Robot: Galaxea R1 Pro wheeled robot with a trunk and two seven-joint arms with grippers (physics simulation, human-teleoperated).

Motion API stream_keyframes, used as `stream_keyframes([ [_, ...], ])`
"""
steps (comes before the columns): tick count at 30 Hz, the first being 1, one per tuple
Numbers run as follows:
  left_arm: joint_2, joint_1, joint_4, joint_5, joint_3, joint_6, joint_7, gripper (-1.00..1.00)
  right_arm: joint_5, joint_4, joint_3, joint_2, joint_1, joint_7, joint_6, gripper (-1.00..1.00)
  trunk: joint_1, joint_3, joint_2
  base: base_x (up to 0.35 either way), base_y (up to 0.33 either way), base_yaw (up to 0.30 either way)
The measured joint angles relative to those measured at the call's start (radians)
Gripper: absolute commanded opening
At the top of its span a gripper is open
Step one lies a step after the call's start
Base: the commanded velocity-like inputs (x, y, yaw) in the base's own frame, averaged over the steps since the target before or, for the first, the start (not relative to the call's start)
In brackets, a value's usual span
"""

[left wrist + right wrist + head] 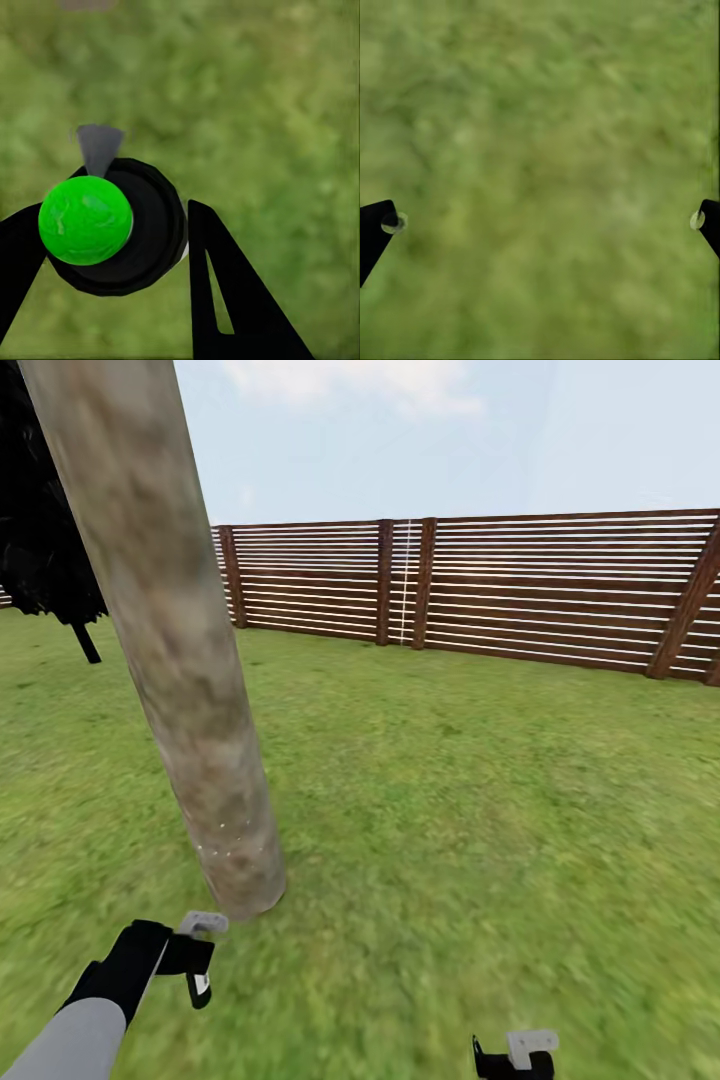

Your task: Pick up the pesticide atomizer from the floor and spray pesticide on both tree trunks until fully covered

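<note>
One tree's thick, mottled beige-grey tree trunk (pixel 180 650) rises from the grass floor (pixel 450 810) at the left of the head view. Fine whitish pesticide speckles (pixel 225 842) dot it just above its base. My left gripper (pixel 195 965) hovers low in front of the trunk's foot, shut on the pesticide atomizer (pixel 203 923). In the left wrist view the atomizer (pixel 86 219) is a bright green ball on a round black body with a grey nozzle, clamped in the left gripper (pixel 116 270). My right gripper (pixel 515 1055) (pixel 544 221) hangs open over grass.
A black-leaved tree with a thin dark stem (pixel 45 550) stands behind the trunk at the far left. A brown horizontal-slat fence (pixel 500 585) closes off the back of the lawn. Open grass stretches to the right of the trunk up to the fence.
</note>
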Motion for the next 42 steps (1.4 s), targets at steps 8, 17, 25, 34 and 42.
stream_keyframes([
  [8, -0.036, -0.001, 0.002, 0.014, -0.016, 0.0, 0.002, -1.0, 0.0, 0.001, 0.001, -0.019, 0.0, -0.001, -0.001, 1.0, 0.0, 0.0, 0.0, 0.002, 0.0, 0.0],
  [17, 0.052, 0.008, 0.01, 0.004, -0.017, -0.01, 0.019, -1.0, 0.0, 0.001, 0.001, -0.019, 0.0, -0.001, -0.001, 1.0, 0.0, 0.0, 0.0, 0.0, 0.0, 0.0],
  [25, 0.032, 0.019, 0.028, 0.002, -0.018, -0.015, 0.066, -1.0, -0.001, 0.001, 0.001, -0.019, 0.0, -0.001, -0.001, 1.0, 0.0, 0.0, 0.0, 0.002, 0.0, 0.123],
  [34, -0.015, 0.034, 0.022, 0.014, -0.02, -0.018, 0.113, -1.0, -0.001, 0.001, 0.001, -0.019, 0.0, -0.001, -0.001, 1.0, 0.0, 0.0, 0.0, 0.212, 0.0, 0.032],
  [42, -0.005, 0.033, 0.008, 0.016, -0.009, -0.015, 0.103, -1.0, 0.0, 0.001, 0.001, -0.019, 0.0, -0.001, -0.001, 1.0, 0.015, -0.012, -0.028, 0.005, 0.0, 0.0],
])
